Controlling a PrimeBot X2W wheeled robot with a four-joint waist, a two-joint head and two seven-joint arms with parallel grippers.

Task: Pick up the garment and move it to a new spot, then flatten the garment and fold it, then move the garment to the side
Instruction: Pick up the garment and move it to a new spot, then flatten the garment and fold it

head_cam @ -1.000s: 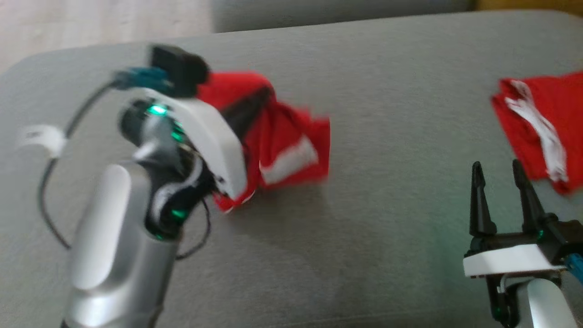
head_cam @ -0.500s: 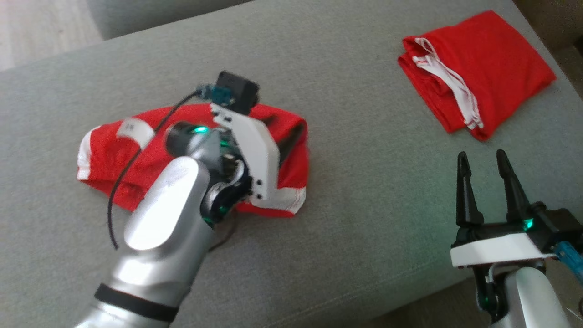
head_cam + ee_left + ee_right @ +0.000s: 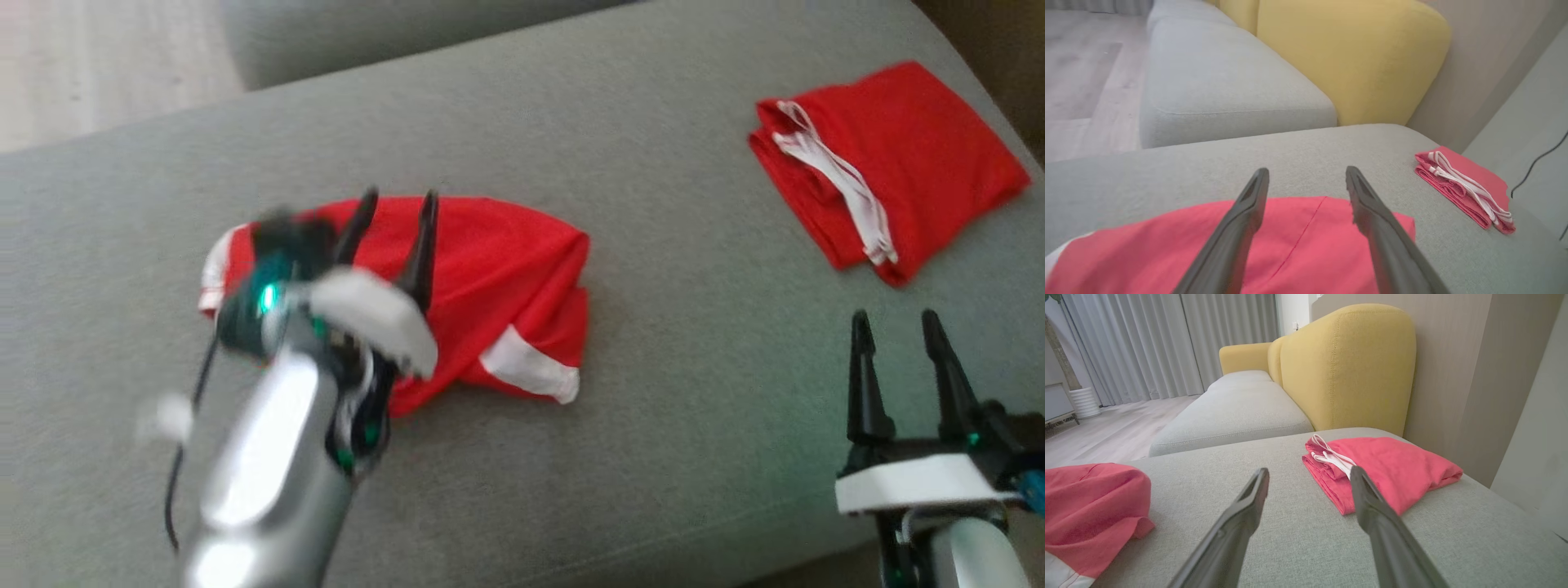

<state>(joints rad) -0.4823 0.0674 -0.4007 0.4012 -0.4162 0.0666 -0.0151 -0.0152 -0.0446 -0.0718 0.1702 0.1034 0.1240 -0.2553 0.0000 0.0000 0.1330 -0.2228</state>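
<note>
Left gripper (image 3: 400, 196): over the garment (image 3: 506, 278), fingers spread, empty. Right gripper (image 3: 893, 314): at the cushion's (image 3: 694, 408) near right edge, fingers spread, empty.

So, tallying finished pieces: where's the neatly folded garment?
Head view: the neatly folded garment lies upper right on the grey cushion, beyond the right claw.

left claw (image 3: 401, 196): its wrist was smeared by blur.
garment (image 3: 506, 278): part beneath that claw's wrist was hidden.
</note>
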